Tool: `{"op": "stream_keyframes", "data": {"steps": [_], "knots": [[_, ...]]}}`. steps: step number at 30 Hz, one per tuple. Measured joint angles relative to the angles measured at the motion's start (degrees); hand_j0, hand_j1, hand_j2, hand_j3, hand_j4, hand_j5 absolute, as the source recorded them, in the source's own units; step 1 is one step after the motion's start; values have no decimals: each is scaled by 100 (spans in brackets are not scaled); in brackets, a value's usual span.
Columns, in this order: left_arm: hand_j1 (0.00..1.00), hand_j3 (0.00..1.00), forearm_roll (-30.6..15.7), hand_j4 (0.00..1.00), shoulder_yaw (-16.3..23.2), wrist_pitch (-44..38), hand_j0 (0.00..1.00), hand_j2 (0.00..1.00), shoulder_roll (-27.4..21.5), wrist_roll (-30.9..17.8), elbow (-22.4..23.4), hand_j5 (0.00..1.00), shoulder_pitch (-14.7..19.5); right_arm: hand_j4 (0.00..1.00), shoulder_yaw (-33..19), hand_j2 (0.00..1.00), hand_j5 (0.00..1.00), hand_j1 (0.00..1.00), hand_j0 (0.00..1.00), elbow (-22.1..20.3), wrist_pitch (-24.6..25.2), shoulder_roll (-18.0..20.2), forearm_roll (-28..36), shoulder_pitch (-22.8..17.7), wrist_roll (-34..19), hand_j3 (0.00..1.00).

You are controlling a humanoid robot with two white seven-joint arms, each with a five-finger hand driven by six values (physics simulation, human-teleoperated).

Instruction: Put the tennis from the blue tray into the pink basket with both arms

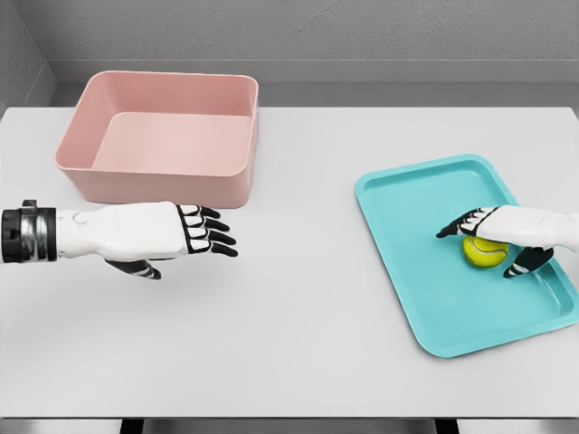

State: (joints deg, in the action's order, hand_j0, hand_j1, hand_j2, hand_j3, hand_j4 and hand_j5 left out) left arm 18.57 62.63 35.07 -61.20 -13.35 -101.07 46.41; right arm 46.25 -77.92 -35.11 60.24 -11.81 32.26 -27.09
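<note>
The tennis ball (484,252) lies on the blue tray (412,194), and the right hand (516,233) arches over it with fingers (457,226) and thumb on either side but seemingly not yet clamped; a ball can roll, so an off-centre squeeze could send it skidding toward the tray's raised rim. The left hand (149,233) hovers over the bench (298,334) with fingers relaxed and holding nothing, just in front of the pink basket (158,136), well apart from the tray.
</note>
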Motion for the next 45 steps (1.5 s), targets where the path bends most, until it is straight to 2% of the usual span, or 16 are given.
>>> {"op": "stream_keyframes", "data": {"steps": [16, 28, 32, 38, 45], "knots": [[100, 100, -21, 100, 2, 0, 100, 100, -24, -3, 0, 100, 0, 61, -19, 61, 61, 61, 61, 158, 18, -11, 53, 44, -131, 61], [100, 100, -21, 100, 17, 0, 100, 100, -30, -12, 1, 100, -18, 61, -55, 61, 61, 61, 61, 34, 0, 47, 26, 220, -217, 61], [100, 100, -20, 100, 19, 0, 100, 100, -30, -12, 1, 100, -26, 60, -62, 60, 60, 60, 60, -114, -1, 50, 42, 264, -218, 60], [100, 100, -13, 100, 18, 0, 100, 100, -27, -12, 0, 100, -26, 55, -67, 55, 55, 55, 55, -354, -3, 51, 83, 264, -212, 55], [100, 100, -10, 100, 17, 0, 100, 100, -20, -12, 6, 100, -26, 54, -67, 54, 54, 54, 54, -617, -2, 56, 195, 360, -217, 54]]}}
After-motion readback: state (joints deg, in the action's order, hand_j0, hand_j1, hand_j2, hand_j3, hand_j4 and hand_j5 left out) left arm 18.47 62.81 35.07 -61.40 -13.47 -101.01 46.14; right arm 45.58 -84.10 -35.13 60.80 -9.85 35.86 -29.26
